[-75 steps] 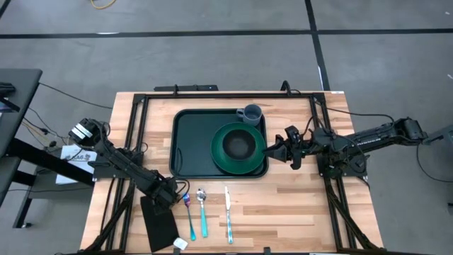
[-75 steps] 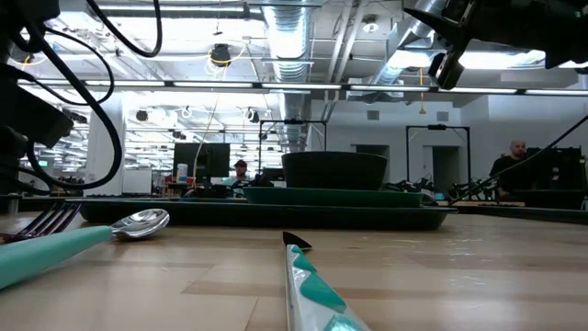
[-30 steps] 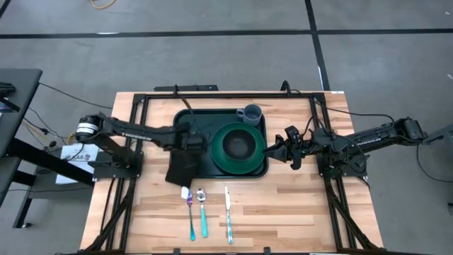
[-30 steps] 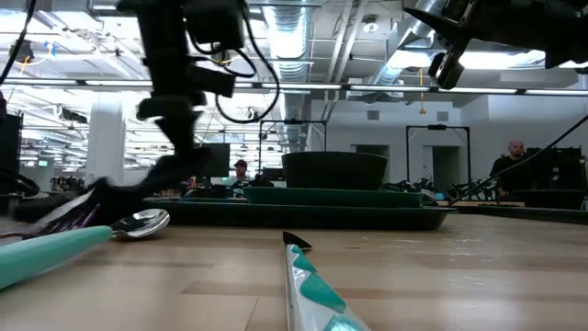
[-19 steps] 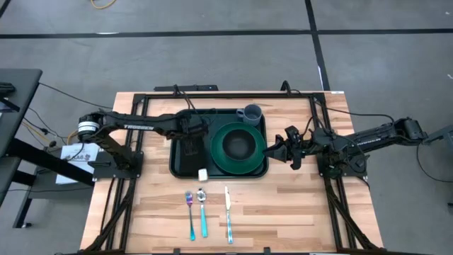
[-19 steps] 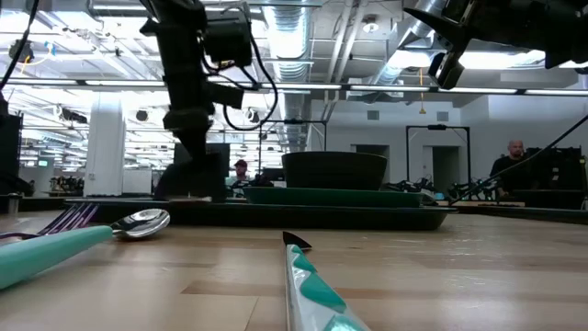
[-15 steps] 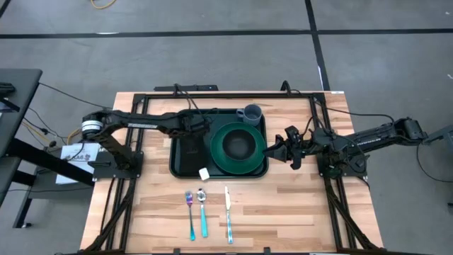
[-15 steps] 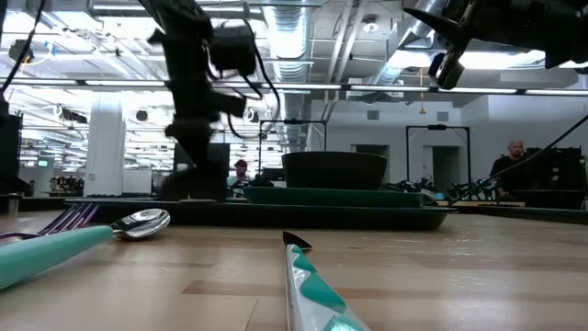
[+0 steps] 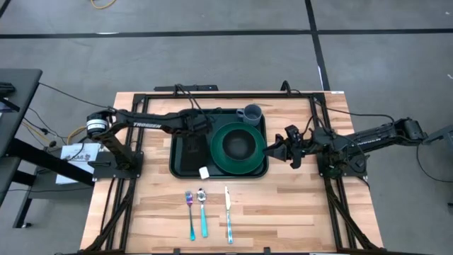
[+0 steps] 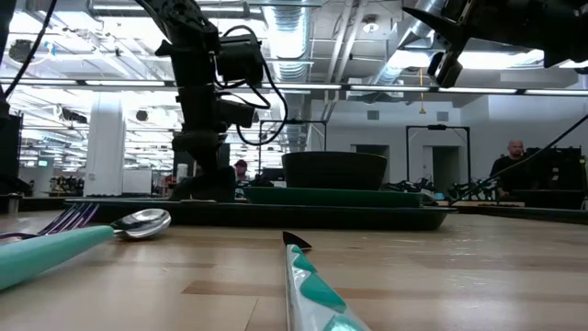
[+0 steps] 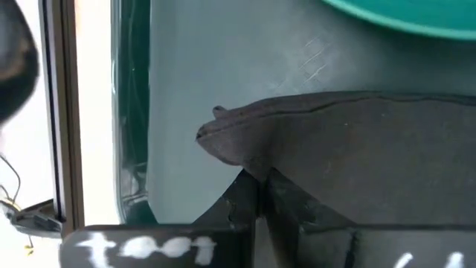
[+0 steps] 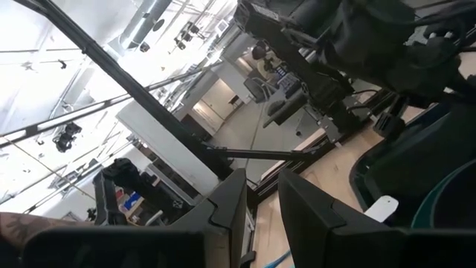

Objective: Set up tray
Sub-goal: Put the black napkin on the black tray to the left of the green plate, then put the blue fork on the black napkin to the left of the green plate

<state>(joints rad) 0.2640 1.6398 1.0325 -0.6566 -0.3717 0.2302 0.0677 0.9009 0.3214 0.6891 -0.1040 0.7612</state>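
The dark green tray [image 9: 180, 119] lies mid-table and carries a round green plate with a dark bowl [image 9: 238, 146] and a grey-blue cup [image 9: 250, 113] at its far right corner. My left gripper [image 9: 192, 126] is over the tray's left half, shut on a black napkin [image 9: 189, 147]. The napkin stretches toward the near rim, and its white tag [image 9: 204, 172] lies there. My right gripper [image 9: 277, 149] hovers open just right of the plate, touching nothing. In the low view the left arm [image 10: 207, 101] stands above the tray [image 10: 303, 213]. My left gripper pinches the black napkin at its far edge [image 11: 253, 165] between its two shut fingers, coming from above. The cloth bunches into a peak at the fingers; one layer or several, I cannot tell. The rest of the napkin [image 11: 357, 149] lies slack on the tray floor [image 11: 216, 67].
A fork [image 9: 190, 212], a spoon [image 9: 202, 211] and a knife [image 9: 228, 212], all with teal handles, lie side by side on the wooden table near its near edge. Black frame rails [image 9: 138, 127] run along both sides of the table. Bare wood lies left and right of the tray.
My left gripper has carried the napkin from the table at the near left toward the far edge and over the tray's left half. The napkin, which lay on the table clear of the tray, now lies inside the tray, and its white tag has slid up to the near rim.
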